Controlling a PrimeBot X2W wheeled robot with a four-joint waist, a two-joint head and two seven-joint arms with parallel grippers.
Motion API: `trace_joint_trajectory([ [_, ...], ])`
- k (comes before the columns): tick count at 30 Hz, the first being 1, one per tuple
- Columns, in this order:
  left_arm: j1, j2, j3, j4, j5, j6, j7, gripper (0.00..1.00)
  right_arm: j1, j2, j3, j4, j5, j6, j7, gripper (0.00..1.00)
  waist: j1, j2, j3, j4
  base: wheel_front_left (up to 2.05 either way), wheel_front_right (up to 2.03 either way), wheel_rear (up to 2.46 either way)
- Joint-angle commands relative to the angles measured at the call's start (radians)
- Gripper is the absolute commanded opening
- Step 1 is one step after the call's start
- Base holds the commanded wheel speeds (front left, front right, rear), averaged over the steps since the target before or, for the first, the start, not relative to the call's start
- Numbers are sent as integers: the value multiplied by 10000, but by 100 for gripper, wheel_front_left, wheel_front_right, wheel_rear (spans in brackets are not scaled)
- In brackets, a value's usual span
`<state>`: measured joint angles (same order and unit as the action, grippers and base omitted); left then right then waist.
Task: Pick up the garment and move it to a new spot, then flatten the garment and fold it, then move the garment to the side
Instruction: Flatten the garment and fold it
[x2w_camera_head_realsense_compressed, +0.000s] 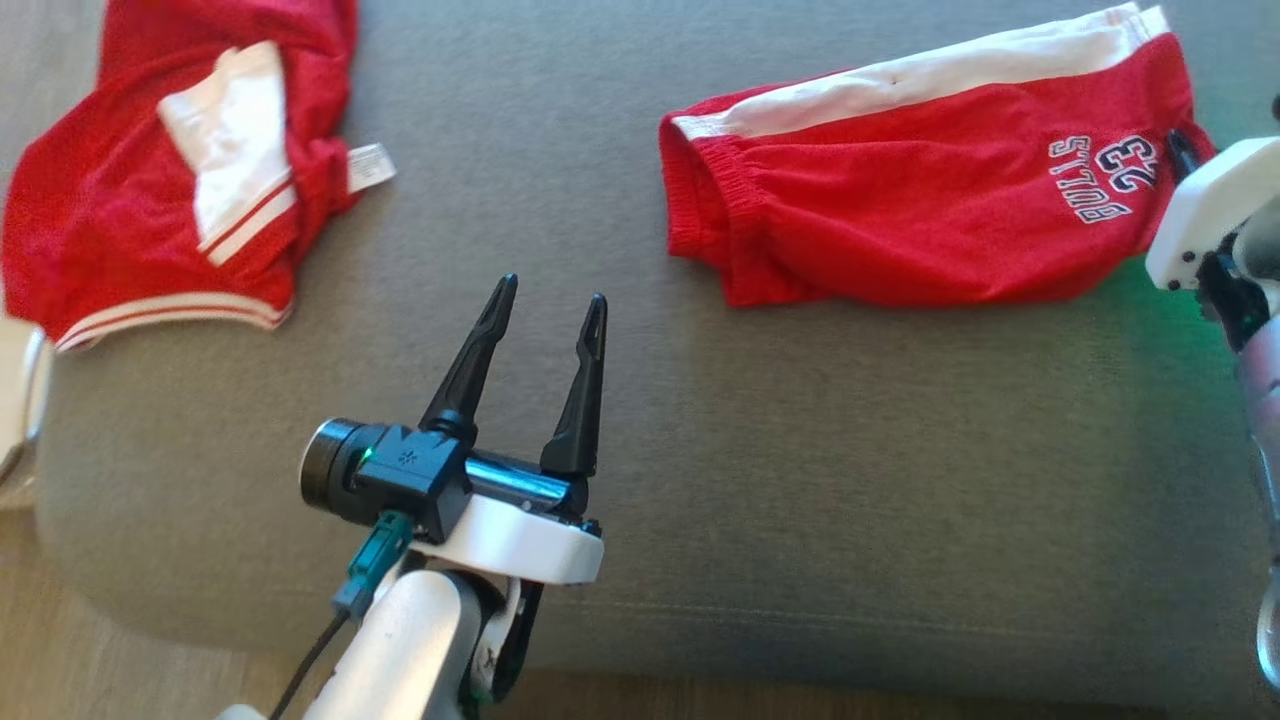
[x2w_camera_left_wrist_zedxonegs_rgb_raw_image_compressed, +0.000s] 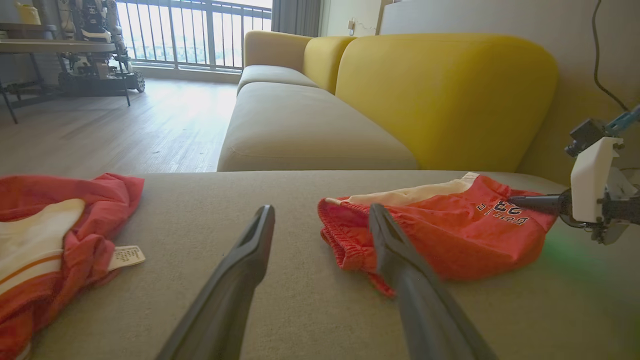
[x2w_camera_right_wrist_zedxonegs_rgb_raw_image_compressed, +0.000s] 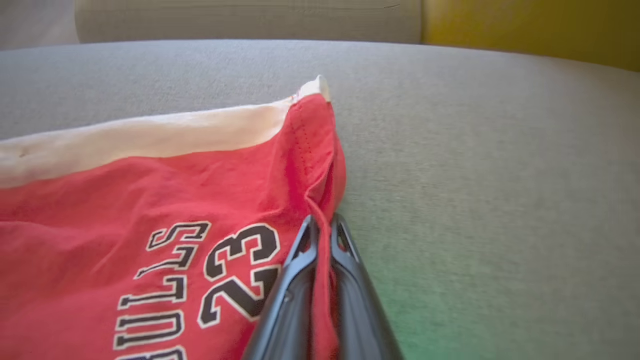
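- Head view: a pair of red fabric shorts (x2w_camera_head_realsense_compressed: 930, 220), with a white side stripe and the lettering "BULLS 23", lies on the right half of a broad grey upholstered sofa cushion (x2w_camera_head_realsense_compressed: 700, 480).
- The right gripper (x2w_camera_head_realsense_compressed: 1180, 150) reaches in from the right edge and meets the shorts at the leg hem beside the lettering.
- The left gripper (x2w_camera_head_realsense_compressed: 552, 300) hovers over bare cushion near the front middle. Its fingers are spread wide and hold nothing.
- A second red-and-white garment (x2w_camera_head_realsense_compressed: 150, 180) lies crumpled at the far left, well apart from the shorts, with a small white label (x2w_camera_head_realsense_compressed: 370, 167) sticking out.
- Left wrist view: the elastic waistband of the shorts lies just beyond the open left fingers.
- Behind it rise a yellow sofa backrest (x2w_camera_left_wrist_zedxonegs_rgb_raw_image_compressed: 445, 95), a pale wooden floor (x2w_camera_left_wrist_zedxonegs_rgb_raw_image_compressed: 125, 130) and a balcony railing (x2w_camera_left_wrist_zedxonegs_rgb_raw_image_compressed: 200, 30).
- Right wrist view: the right fingers are pressed together, with a thin fold of the red hem pinched between them next to the "23".
- Progress, as a judgement: the task is at its very start. The hem is gripped, but the shorts lie on the cushion, not yet lifted. Moving, flattening, folding and setting aside all remain.
- The cushion between the two garments is bare, so nothing appears to block a move toward the middle. The crumpled garment limits room at the far left, and the yellow backrest stands beyond the cushion's far edge.
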<state>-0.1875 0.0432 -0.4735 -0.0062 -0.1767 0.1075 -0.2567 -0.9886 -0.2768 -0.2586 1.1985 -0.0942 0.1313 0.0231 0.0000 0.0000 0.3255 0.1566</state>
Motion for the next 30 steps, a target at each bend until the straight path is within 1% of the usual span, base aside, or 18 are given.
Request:
trace_joint_trajectory([
  [1, -79, 70, 309, -301, 92, -39, -51, 100, 13, 27, 144, -406, 90, -6, -189, 0, 0, 0, -236, -477, 0, 0, 0],
  [5, -3, 70, 366, -299, 228, -119, -51, 100, 27, -14, 344, -618, 309, -6, -311, 0, 0, 0, -377, -1021, 0, 0, 0],
  [8, 44, 70, 416, -285, 320, -192, -51, 100, 102, -285, 508, -797, 387, -6, -335, 0, 0, 0, -432, -1317, 0, 0, 0],
  [12, 69, 70, 493, -278, 418, -284, -51, 100, 209, -725, 586, -1021, 436, -6, -249, 0, 0, 0, -411, -1535, 0, 0, 0],
  [15, 71, 70, 536, -257, 440, -355, -51, 100, 277, -875, 670, -1232, 406, -6, -199, 0, 0, 0, -390, -1638, 0, 0, 0],
  [20, 76, 70, 527, -195, 450, -417, -51, 100, 361, -788, 652, -1560, 423, -6, -152, 0, 0, 0, -426, -1699, 0, 0, 0],
  [25, 98, 70, 521, -125, 434, -453, -51, 100, 380, -586, 669, -1904, 370, -6, -79, 0, 0, 0, -489, -1589, 0, 0, 0],
  [30, 142, 70, 514, -25, 371, -492, -51, 100, 250, -220, 995, -2207, 325, -6, -35, 0, 0, 0, -612, -1411, 0, 0, 0],
])
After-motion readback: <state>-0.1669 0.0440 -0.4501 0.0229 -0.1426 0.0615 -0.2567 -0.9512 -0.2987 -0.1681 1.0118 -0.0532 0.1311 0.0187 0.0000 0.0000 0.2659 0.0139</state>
